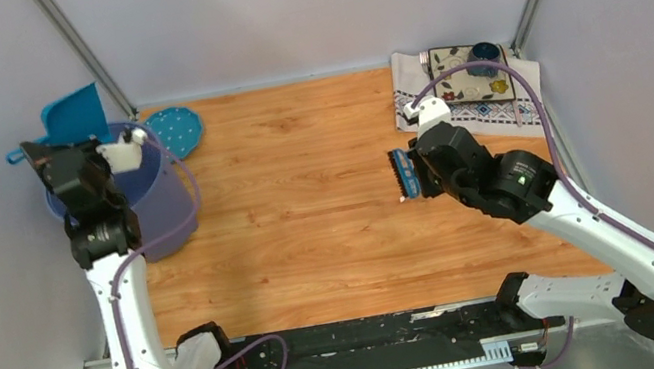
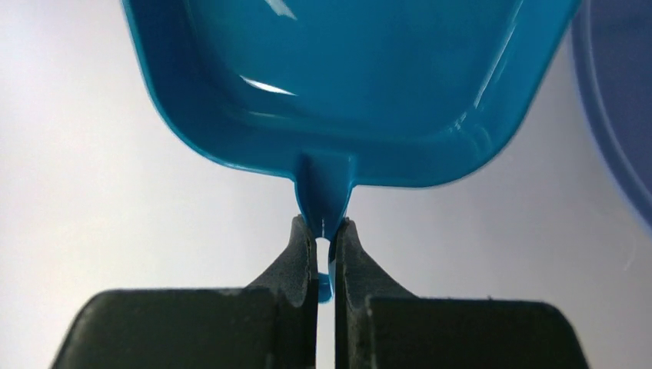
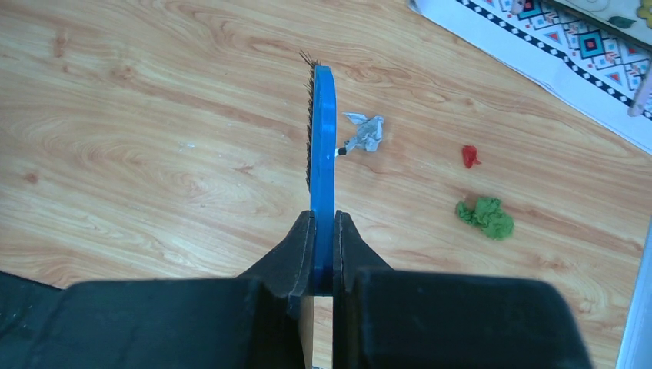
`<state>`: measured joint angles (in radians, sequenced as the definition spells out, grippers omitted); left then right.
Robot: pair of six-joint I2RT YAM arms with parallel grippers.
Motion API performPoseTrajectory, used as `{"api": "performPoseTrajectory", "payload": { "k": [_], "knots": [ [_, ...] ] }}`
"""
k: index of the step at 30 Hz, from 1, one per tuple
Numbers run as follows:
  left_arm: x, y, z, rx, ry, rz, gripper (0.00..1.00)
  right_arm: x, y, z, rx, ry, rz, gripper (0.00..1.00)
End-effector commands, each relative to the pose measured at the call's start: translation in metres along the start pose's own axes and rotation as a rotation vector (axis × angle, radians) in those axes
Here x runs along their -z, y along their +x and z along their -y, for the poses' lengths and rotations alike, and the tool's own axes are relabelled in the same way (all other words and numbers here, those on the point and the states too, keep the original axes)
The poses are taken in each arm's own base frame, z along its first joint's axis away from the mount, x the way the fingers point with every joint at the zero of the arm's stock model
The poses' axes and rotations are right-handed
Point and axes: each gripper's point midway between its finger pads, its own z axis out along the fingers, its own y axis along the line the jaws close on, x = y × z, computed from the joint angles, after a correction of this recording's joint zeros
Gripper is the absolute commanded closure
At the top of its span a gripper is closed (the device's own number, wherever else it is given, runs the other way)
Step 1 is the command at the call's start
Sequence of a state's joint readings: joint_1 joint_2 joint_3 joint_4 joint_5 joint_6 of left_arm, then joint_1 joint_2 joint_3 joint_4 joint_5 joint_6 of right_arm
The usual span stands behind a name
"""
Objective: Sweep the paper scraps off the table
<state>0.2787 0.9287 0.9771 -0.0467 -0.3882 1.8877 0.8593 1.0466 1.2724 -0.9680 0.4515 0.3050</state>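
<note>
My left gripper (image 2: 325,231) is shut on the handle of a blue dustpan (image 2: 346,77) and holds it tilted up at the far left (image 1: 72,116), above a purple bucket (image 1: 146,191). My right gripper (image 3: 324,219) is shut on a blue brush (image 3: 321,131) and holds it above the table (image 1: 307,208) right of centre (image 1: 404,174). In the right wrist view three paper scraps lie on the wood to the right of the brush: a white-grey one (image 3: 367,132) close to it, a red one (image 3: 470,156) and a green one (image 3: 486,217). The right arm hides them in the top view.
A patterned white cloth (image 1: 466,104) with a dark blue object (image 1: 484,53) on it lies at the back right corner. A dotted blue lid (image 1: 174,130) lies behind the bucket. Grey walls border the table; a black rail (image 1: 361,341) runs along the near edge.
</note>
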Motion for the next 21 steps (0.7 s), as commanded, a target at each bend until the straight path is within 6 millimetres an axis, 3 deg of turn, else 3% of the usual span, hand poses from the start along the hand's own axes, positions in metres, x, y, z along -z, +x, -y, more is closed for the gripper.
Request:
{"api": "performPoseTrajectory", "payload": {
  "k": [1,2,3,4,5,9,11,13,15,17,18,21],
  "knots": [
    [0.015,0.013,-0.077,0.558,0.011,0.151,1.0,0.005,-0.016,0.026,-0.036,0.086,0.063,1.0],
    [0.023,-0.007,-0.049,0.563,0.191,0.225,1.0,0.004,-0.016,0.042,-0.056,0.135,0.06,1.0],
    [0.025,-0.03,-0.048,0.598,0.25,0.342,1.0,0.006,-0.016,0.052,-0.067,0.168,0.06,1.0],
    [0.033,-0.035,-0.05,0.649,0.278,0.382,1.0,0.008,-0.012,0.064,-0.065,0.212,0.042,1.0],
    [0.039,-0.044,-0.04,0.66,0.335,0.416,1.0,0.012,-0.011,0.085,-0.084,0.294,0.045,1.0],
    [0.062,-0.084,-0.011,0.72,0.533,0.572,1.0,0.02,0.008,0.134,-0.069,0.48,-0.027,1.0],
    [0.083,-0.105,0.012,0.745,0.688,0.639,1.0,0.015,0.019,0.148,-0.093,0.52,-0.071,1.0],
    [0.107,-0.134,0.025,0.742,0.819,0.744,1.0,0.001,0.024,0.15,-0.095,0.509,-0.102,1.0],
    [0.144,-0.16,0.039,0.684,0.989,0.826,1.0,-0.015,0.027,0.148,-0.104,0.48,-0.136,1.0],
    [0.168,-0.174,0.051,0.667,1.111,0.834,1.0,-0.026,0.024,0.152,-0.108,0.482,-0.151,1.0],
    [0.187,-0.191,0.051,0.603,1.141,0.896,1.0,-0.03,0.024,0.155,-0.107,0.49,-0.163,1.0],
    [0.213,-0.216,0.072,0.519,1.211,0.923,1.0,-0.055,0.025,0.172,-0.115,0.512,-0.216,1.0]
  ]
}}
